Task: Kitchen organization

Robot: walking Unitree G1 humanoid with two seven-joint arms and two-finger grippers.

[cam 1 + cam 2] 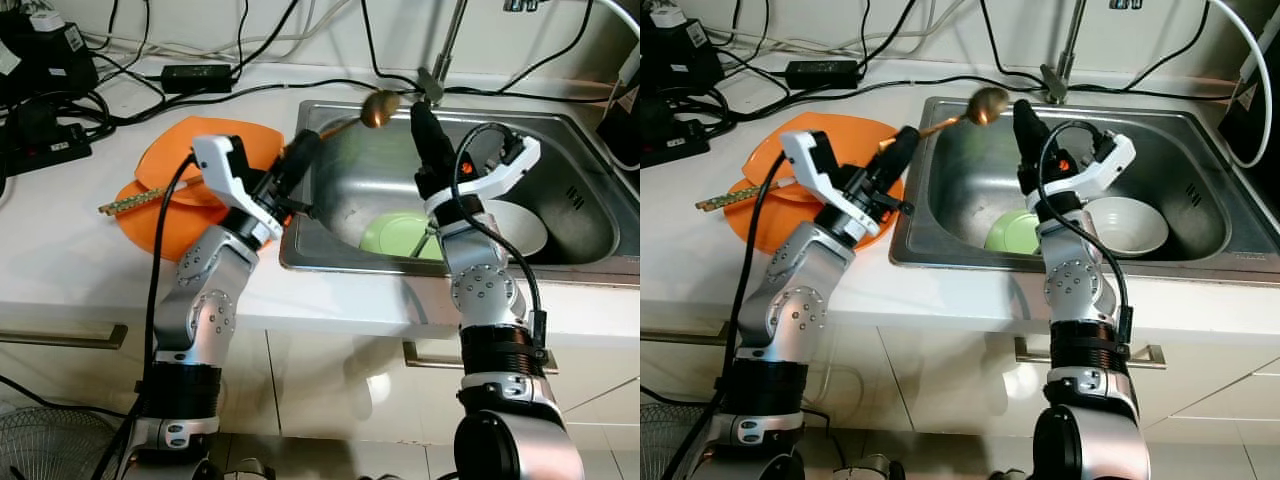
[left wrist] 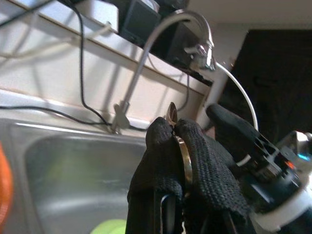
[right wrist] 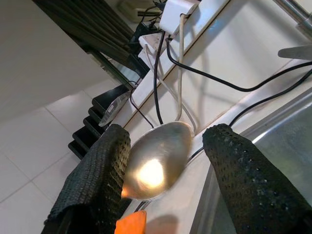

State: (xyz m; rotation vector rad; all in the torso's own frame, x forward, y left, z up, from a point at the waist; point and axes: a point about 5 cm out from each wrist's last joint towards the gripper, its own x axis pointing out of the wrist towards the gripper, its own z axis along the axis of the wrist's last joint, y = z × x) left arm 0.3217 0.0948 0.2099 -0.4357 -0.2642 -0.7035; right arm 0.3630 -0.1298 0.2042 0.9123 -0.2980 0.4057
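A golden spoon (image 1: 380, 108) is held up over the back left corner of the steel sink (image 1: 570, 160). My left gripper (image 1: 303, 148) is shut on its handle, and in the left wrist view its fingertips (image 2: 165, 141) pinch the thin metal. My right gripper (image 1: 423, 118) points forward, nearly level, over the sink, just right of the spoon's bowl. It is open. In the right wrist view the spoon bowl (image 3: 156, 165) lies between its two spread fingers (image 3: 234, 165). A green plate (image 1: 398, 235) and a white bowl (image 1: 520, 225) lie in the sink.
Orange plates (image 1: 165, 160) with chopsticks (image 1: 135, 202) across them sit on the white counter left of the sink. The faucet (image 1: 448, 45) rises behind the sink. Black cables, a power adapter (image 1: 197, 75) and power strips (image 1: 40, 150) crowd the counter's back left.
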